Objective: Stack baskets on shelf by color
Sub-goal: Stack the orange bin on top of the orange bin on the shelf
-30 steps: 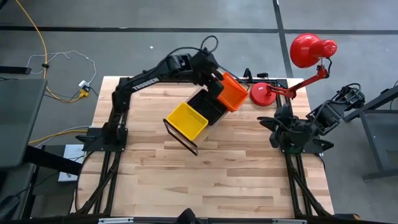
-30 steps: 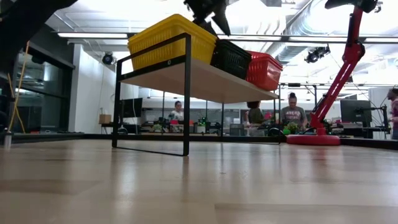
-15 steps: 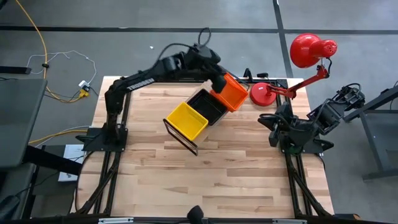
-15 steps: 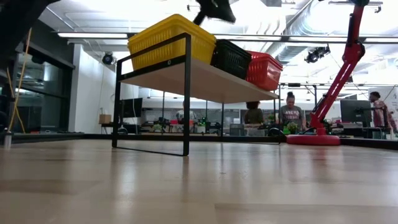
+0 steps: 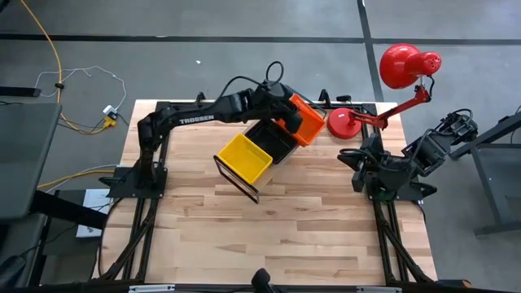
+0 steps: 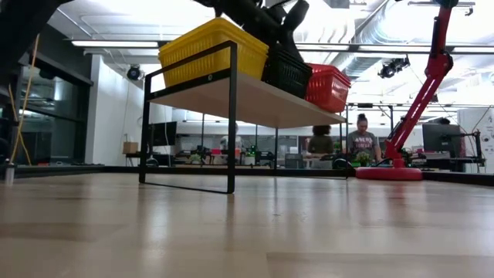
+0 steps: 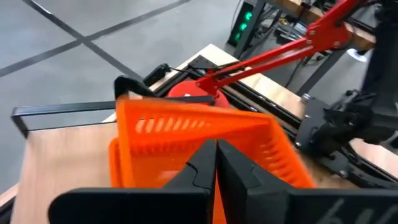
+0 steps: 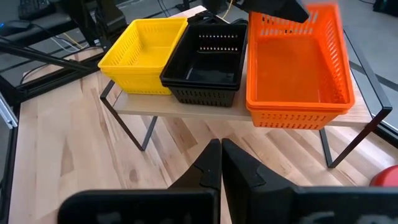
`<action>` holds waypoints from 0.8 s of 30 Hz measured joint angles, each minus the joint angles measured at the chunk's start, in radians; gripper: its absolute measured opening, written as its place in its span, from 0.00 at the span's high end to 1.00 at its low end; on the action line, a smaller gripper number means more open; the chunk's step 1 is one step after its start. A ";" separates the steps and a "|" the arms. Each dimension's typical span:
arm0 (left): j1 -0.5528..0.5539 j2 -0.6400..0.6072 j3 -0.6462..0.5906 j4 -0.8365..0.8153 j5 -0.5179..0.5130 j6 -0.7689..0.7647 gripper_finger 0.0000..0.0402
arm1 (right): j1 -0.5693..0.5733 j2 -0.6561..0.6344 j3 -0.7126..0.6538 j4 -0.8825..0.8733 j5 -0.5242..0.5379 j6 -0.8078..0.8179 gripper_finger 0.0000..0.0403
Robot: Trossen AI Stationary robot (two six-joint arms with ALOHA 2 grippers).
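Now, as I read it from my station:
Left hand [image 5: 286, 116]: fingers pressed together on the thin wall of the orange basket [image 5: 305, 121] at the shelf's [image 8: 180, 107] right end; I see them pinch its rim.
Right hand [image 5: 358, 169]: closed on nothing, parked at the counter's [image 5: 277, 228] right edge, well apart from the baskets.
Baskets: yellow basket [image 5: 243, 156], black basket [image 5: 273, 139] and orange one side by side on the shelf, touching.
Look: rectangular plastic, slotted walls, smooth rims.
Shelf: pale wood board on thin black wire frame, standing on the counter.

Red lamp [image 5: 407, 69] on wooden tabletop [image 5: 277, 228]
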 joint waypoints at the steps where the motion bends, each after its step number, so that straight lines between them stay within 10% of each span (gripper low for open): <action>1: 0.001 -0.001 -0.012 0.010 -0.006 0.000 1.00 | 0.000 0.000 0.000 0.000 0.000 -0.001 1.00; 12: 0.020 -0.021 -0.041 0.049 -0.008 0.000 1.00 | 0.000 0.000 0.000 -0.001 0.004 -0.001 1.00; 24: -0.030 -0.318 -0.039 0.001 0.152 0.187 1.00 | -0.097 0.055 -0.017 -0.092 0.023 0.129 1.00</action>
